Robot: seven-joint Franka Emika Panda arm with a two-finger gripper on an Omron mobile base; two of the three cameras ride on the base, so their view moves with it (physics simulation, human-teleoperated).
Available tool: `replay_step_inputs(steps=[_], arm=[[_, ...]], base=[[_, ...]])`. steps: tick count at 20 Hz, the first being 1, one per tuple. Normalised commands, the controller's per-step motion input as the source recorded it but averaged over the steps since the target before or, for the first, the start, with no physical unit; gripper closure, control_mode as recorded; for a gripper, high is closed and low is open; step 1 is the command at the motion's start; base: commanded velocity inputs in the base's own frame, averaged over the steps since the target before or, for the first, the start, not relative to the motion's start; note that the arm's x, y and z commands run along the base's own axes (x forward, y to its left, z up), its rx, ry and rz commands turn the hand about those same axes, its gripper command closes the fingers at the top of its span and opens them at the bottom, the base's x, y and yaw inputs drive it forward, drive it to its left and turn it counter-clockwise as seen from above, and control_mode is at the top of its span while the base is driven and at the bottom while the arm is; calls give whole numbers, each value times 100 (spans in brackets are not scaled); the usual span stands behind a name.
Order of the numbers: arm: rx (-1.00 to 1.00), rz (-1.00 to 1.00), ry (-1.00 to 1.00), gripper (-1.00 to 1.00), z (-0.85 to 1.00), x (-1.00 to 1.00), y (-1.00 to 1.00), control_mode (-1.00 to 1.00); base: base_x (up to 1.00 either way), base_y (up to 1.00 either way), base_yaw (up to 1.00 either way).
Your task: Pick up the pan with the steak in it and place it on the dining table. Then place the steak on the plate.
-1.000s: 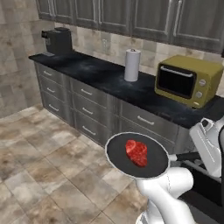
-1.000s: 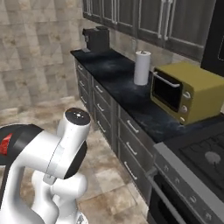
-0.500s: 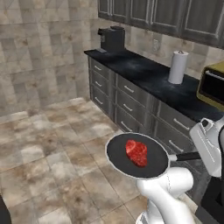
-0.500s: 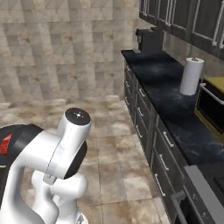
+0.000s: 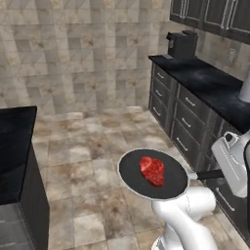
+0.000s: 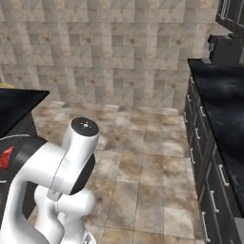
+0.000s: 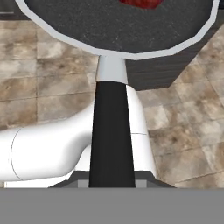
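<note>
The pincer (image 5: 220, 174) pinches the pan (image 5: 153, 174) by its handle, carrying it level above the floor, steak (image 5: 153, 170) inside. Carrying step; next, reach the counter (image 5: 14, 146) at nine o'clock and set it down.

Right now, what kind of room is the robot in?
A kitchen, most likely: a black worktop over grey drawers, a coffee machine on top, and a pan holding a steak.

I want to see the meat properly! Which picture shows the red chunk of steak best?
The left base view: the whole small red marbled steak lies in the middle of the round black frying pan. The hand view catches just a red sliver at its top edge, and the right base view shows only a red marking on the arm, no steak.
</note>
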Motion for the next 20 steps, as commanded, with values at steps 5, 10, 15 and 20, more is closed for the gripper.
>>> replay_step_inputs(steps=[5,10,15,20], arm=[[0,0,0,100,0,0,0,100],[0,0,0,100,0,0,0,100],[0,0,0,100,0,0,0,100],[0,0,0,100,0,0,0,100]], base=[[-2,0,35],[0,-1,9],[0,0,0],[57,-6,0]])
